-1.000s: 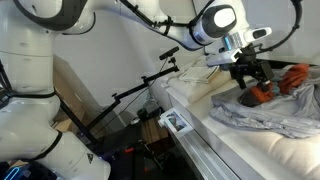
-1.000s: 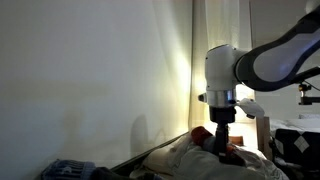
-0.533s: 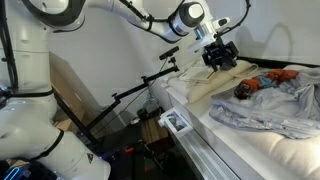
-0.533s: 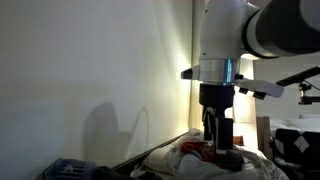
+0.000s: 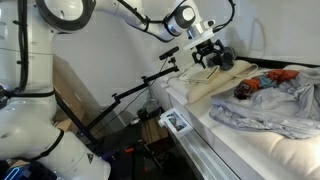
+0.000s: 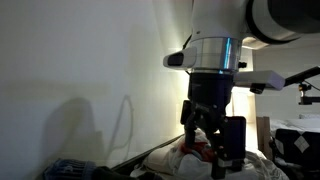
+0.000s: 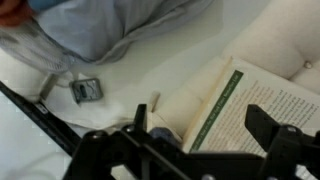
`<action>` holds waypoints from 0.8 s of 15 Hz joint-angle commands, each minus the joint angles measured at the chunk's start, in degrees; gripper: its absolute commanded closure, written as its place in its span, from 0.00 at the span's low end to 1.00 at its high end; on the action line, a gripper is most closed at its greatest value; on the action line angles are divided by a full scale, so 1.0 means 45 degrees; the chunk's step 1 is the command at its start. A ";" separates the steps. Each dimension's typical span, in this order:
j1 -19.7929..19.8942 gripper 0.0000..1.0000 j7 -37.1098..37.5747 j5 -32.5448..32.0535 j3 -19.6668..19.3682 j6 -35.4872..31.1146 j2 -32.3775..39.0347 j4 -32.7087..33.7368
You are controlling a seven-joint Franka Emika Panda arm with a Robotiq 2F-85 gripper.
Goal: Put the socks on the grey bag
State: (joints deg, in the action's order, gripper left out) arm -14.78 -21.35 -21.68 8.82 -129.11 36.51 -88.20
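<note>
The pincer point(image 5: 215, 58) stands wide open and empty, its two dark fingers point(image 6: 194, 128) apart with nothing between them. It hangs over the far end of the bed point(image 5: 295, 155), above a cream-coloured cloth point(image 5: 222, 84) and well apart from the socks point(image 5: 262, 87).

In the wrist view, directly below the pincer point(image 7: 200, 128), lies one closed book point(image 7: 262, 98) with a green stripe down its cover. Its print is too small to read, and the right edge of the picture cuts it off. Near it lies one small dark square thing point(image 7: 88, 90); what it is cannot be told.

The socks lie bunched on the crumpled fabric of the grey bag point(image 5: 275, 112), towards its far side. Orange-red and dark blue-grey patches show there, but folds hide where one sock ends, so no count is sure. In an exterior view the pincer point(image 6: 213, 150) blocks nearly all of them, leaving only a bit of red point(image 6: 204, 152). One grey bag is visible, cut off at the right edge in an exterior view and at the top in the wrist view point(image 7: 105, 25).

One black tripod point(image 5: 140, 92) stands beside the bed.
</note>
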 commanded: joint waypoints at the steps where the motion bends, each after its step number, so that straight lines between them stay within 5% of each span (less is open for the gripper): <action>1: 0.0046 0.00 -0.2346 0.0220 0.0710 0.0182 0.1278 0.1822; 12: -0.0794 0.00 -0.4951 -0.0220 0.0292 -0.1124 0.4522 0.5927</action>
State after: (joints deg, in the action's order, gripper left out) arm -16.74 -41.34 -22.21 11.48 -133.00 52.96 -67.69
